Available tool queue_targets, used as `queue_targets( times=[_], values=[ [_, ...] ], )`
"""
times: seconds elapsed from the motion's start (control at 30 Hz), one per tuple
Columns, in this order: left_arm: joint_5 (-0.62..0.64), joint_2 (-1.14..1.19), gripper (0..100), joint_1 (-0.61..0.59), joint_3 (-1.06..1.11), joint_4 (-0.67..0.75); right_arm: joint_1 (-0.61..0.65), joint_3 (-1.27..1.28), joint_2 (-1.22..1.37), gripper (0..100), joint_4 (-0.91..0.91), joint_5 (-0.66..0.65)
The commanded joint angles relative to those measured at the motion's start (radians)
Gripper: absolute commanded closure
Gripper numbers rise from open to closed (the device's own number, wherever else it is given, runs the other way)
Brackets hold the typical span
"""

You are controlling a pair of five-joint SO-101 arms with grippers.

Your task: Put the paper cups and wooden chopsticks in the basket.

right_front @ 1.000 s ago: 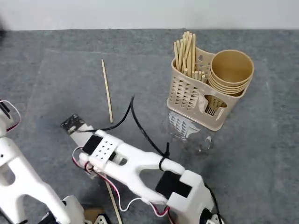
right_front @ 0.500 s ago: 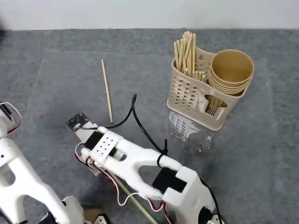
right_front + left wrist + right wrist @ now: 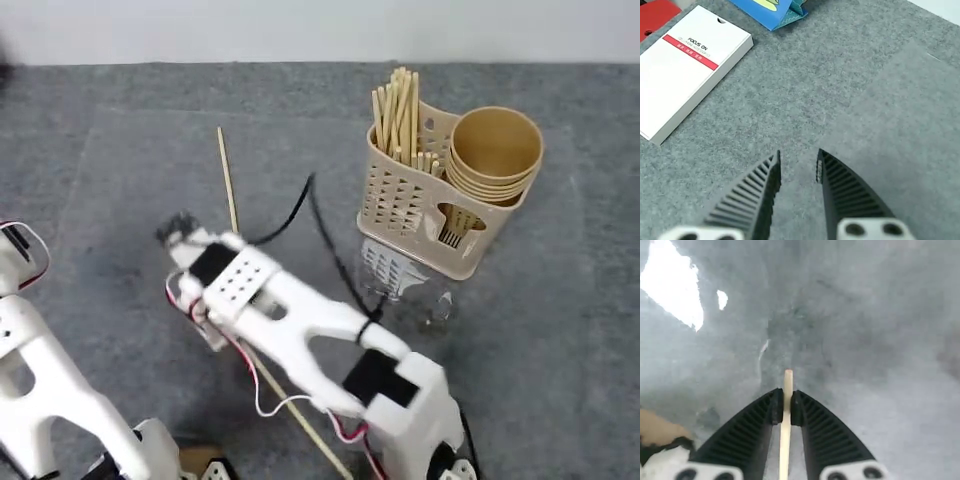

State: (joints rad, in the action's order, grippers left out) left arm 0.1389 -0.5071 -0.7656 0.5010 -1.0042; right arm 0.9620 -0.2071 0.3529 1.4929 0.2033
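**Right gripper clamps 1 wooden chopstick**

It is held near its tip, over the table. Light, stiff and slick, it will likely pivot. Left gripper is slightly parted and empty. 1 loose chopstick lies apart from the basket.

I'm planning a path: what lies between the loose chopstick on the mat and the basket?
In the high view, an arm's black cable crosses the grey mat between the loose chopstick and the basket.

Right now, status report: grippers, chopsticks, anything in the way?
Right gripper shut on a chopstick. Left gripper open, empty. Second chopstick loose on the mat. Black cable loops between right gripper and basket.
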Motion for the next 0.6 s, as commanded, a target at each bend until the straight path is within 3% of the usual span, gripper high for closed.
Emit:
queue_targets(
  times=[0.0, 0.37, 0.57],
  values=[
    [-0.002, -0.037, 88, 0.000, -0.005, 0.003, -0.056, -0.149, -0.133, 99.1, 0.077, -0.049],
    [-0.002, -0.043, 88, 0.029, 0.074, 0.009, -0.260, -0.310, -0.374, 99.1, 0.116, -0.181],
    [-0.002, -0.038, 88, 0.054, 0.097, 0.011, -0.460, -0.308, -0.481, 99.1, -0.062, -0.195]
  ],
)
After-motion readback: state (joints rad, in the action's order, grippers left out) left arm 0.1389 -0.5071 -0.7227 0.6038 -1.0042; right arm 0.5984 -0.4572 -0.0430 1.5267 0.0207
